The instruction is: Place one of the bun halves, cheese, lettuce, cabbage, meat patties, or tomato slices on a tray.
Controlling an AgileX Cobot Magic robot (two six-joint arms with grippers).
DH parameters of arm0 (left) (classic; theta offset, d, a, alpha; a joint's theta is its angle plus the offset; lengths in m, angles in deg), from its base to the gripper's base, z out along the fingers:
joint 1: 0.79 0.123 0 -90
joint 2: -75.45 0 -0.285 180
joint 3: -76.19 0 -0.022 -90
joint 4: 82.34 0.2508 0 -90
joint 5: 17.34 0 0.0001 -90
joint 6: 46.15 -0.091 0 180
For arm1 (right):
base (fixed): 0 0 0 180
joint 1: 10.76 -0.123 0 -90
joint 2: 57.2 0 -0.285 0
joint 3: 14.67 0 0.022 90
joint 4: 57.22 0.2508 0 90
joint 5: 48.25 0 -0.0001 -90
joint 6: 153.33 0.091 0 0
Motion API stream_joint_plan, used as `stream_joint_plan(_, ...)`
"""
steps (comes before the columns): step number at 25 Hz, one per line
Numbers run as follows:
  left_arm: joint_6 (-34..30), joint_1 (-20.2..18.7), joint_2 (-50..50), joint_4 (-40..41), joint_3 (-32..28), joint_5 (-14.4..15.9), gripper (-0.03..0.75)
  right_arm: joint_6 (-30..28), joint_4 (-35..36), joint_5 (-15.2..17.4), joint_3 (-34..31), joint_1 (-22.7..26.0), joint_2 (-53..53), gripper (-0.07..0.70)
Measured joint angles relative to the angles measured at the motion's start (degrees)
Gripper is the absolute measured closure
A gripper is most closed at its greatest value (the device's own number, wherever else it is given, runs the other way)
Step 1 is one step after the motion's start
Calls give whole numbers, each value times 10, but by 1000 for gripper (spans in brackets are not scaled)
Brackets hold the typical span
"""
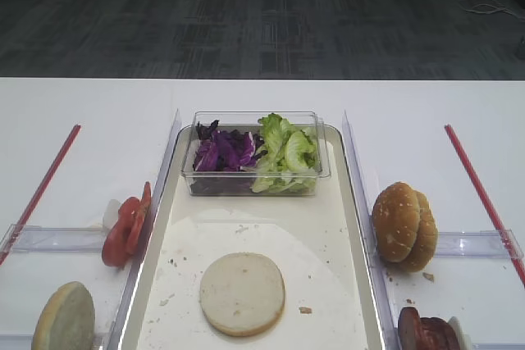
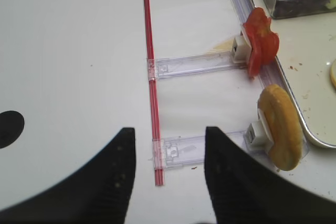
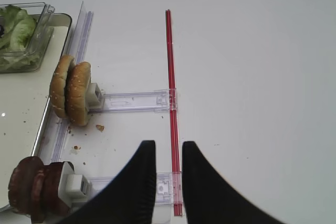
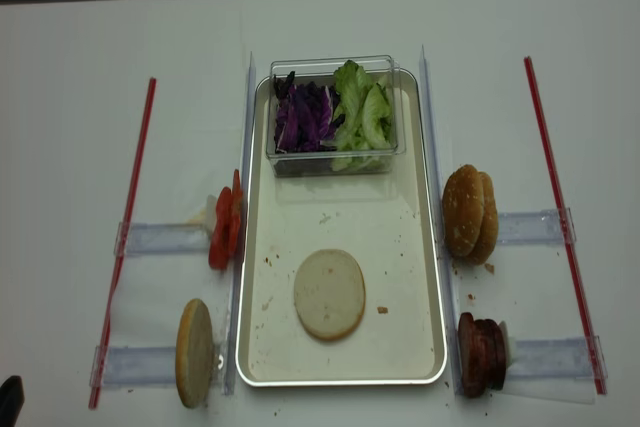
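One bun half [image 1: 242, 293] lies flat on the tray [image 1: 354, 227], so placing looks done; my left claw [image 2: 168, 145] and right claw [image 3: 168, 153] hang open, empty.

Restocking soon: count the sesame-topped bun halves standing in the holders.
2. Both sesame-topped bun halves stand on edge, pressed together, in the upper holder right of the tray. The plain bun half on the tray and the one at lower left are not sesame-topped.

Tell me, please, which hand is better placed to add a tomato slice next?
Probably the left. The left hand hangs open on the side where the tomato slices stand, beside the tray. The right hand faces the sesame buns and meat patties.
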Motion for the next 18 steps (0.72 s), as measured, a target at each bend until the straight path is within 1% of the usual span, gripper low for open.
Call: stream_joint_plan(18,0,0,0,0,0,0,396,0,0,0,0,0,0,478)
